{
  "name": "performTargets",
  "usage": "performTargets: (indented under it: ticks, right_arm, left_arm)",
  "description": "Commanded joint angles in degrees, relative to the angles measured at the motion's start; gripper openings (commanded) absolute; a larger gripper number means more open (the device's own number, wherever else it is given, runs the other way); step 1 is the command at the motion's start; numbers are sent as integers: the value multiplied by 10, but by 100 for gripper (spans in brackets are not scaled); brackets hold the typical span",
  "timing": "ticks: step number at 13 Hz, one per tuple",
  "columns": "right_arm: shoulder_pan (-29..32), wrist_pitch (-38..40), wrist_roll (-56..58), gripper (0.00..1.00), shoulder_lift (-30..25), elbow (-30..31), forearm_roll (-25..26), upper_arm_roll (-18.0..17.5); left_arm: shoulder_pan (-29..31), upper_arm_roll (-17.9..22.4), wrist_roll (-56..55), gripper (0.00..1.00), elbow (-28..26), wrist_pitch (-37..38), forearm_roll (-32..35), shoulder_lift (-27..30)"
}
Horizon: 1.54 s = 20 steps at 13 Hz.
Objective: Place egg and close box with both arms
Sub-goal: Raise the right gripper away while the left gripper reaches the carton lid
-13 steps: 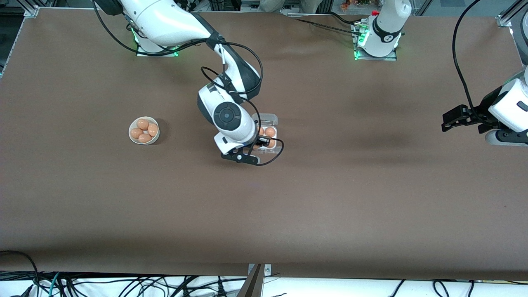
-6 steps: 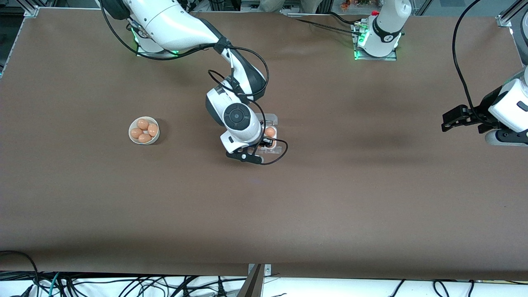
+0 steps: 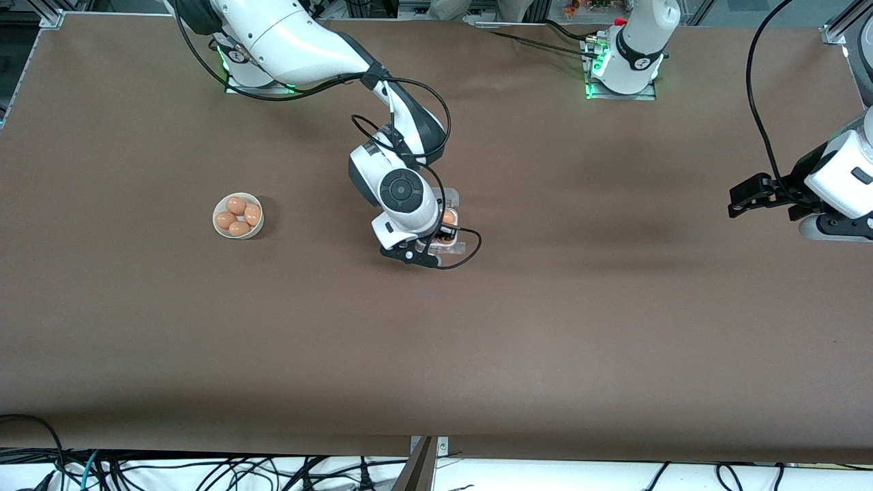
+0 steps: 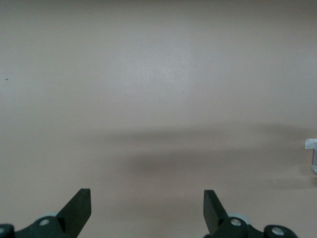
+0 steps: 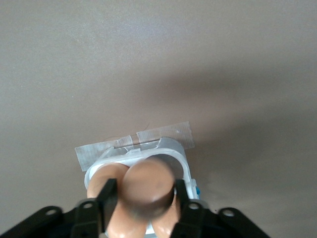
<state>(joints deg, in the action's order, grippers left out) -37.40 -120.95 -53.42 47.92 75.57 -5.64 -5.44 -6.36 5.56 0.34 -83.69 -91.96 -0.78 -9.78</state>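
Egg (image 5: 147, 186): orange-brown, loose between the opening fingers of the right gripper (image 5: 143, 198), which hung directly over the box (image 3: 450, 221), a clear-plastic carton on the brown bench (image 3: 436, 354) with other eggs visible in its cells and tape (image 5: 133, 144) along one edge. Bowl (image 3: 237, 216): round, white, holding four like eggs, well apart from the box toward the right arm's end. Left gripper (image 4: 147, 210): fingers spread apart, empty, waiting over bare bench at the left arm's end.
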Motion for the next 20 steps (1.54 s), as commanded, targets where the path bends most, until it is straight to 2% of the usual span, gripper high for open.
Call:
performTargets:
  ticks: [1,3,5,8,10,11,12,13,15,16,18,20]
  right_arm:
    - [-5,-2,-19,100,3,-10,9,3]
    - [-5,0,-19,100,2,-10,9,3]
    - [0,4,-14,100,-5,-10,9,5]
    - [0,60,4,100,-47,-10,14,33]
    - [3,136,60,100,-90,-10,4,66]
    - [8,164,89,100,-112,-9,0,82]
    - [20,196,116,100,-134,-4,-1,87]
    - [42,220,147,100,-156,5,-1,88]
    - [84,250,217,100,-216,52,-5,91]
    - [94,256,253,100,-249,82,-5,104]
    - [94,271,337,100,-307,141,-7,164]
    - [94,301,413,100,-345,170,-8,225]
  left_arm:
    - [-2,0,5,100,14,7,-9,-7]
    - [-3,-2,6,100,14,7,-10,-7]
    - [-9,-4,4,100,14,10,-39,-7]
    - [-29,-25,-38,100,12,39,-76,-7]
    - [-56,-49,-79,83,9,64,-77,-16]
    - [-74,-61,-116,68,9,79,-77,-21]
    - [-93,-69,-171,43,8,91,-83,-23]
    - [-117,-71,-229,24,8,93,-97,-26]
    - [-166,-71,-312,4,12,93,-128,-51]
    - [-187,-71,-330,0,11,93,-151,-64]
    - [-220,-71,-349,0,13,90,-203,-102]
    - [-246,-71,-350,0,14,88,-243,-142]
